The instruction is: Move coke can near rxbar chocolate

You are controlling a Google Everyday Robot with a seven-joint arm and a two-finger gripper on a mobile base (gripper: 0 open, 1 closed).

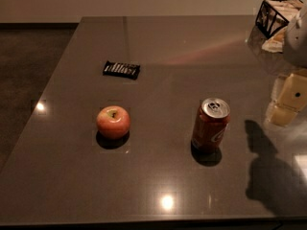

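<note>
Counter (pixel 158 42) under inspection is presenting a dark, glossy top and is carrying three loose items and one basket. The coke can (pixel 210 124) is standing upright right of centre, closer to the near edge than to the far edge. Its silver top and pull tab are facing up, and its shadow is pooling at its base.

The rxbar chocolate (pixel 121 70) is lying flat in the left half of the counter, towards the far edge, with its long side running roughly parallel to that edge. White lettering is showing on the black wrapper. Can and bar are sitting well apart.

An apple (pixel 113 121), red-yellow with its stem up, is resting in the left half, nearer the near edge than the bar and roughly level with the can. It is touching neither item. A black wire basket (pixel 278 14) is sitting at the far right corner, and its pale contents are not identifiable.

The gripper (pixel 289 98) is hanging at the right edge of the counter, to the right of the can and apart from it. Its pale yellow body is being cut off by the frame, and whether it is open or closed cannot be told. A white rounded part of the arm (pixel 298 40) is showing above it. A dark shadow (pixel 263 166) is falling on the counter towards the near right corner. Bright reflections (pixel 167 201) are showing by the near edge and the left edge.
</note>
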